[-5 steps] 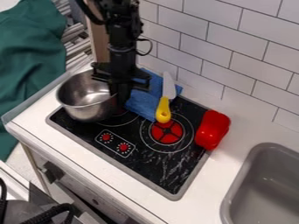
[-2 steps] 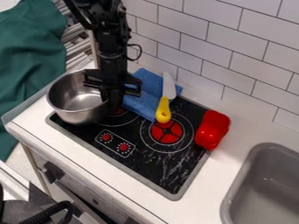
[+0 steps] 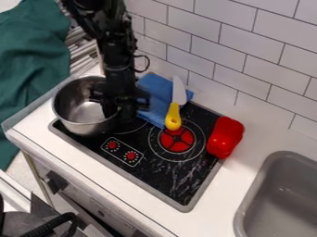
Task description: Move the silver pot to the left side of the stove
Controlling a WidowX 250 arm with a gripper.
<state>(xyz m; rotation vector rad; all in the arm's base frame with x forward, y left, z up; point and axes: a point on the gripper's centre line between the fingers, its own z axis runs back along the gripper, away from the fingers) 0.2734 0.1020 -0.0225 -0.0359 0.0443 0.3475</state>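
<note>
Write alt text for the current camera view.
A black robot gripper is at the right rim of a silver pot at the left end of a black toy stove. Behind lie a blue cloth and a yellow-handled knife; a red pepper sits right.

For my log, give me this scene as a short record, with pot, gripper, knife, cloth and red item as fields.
pot: silver pot, at the stove's left end, overhanging the counter
gripper: black gripper, at the pot's right rim
knife: yellow-handled knife, blade toward the tiled wall, lying over the cloth
cloth: blue cloth, bunched at the stove's back edge
red item: red pepper-like object, at the stove's right edge
</note>
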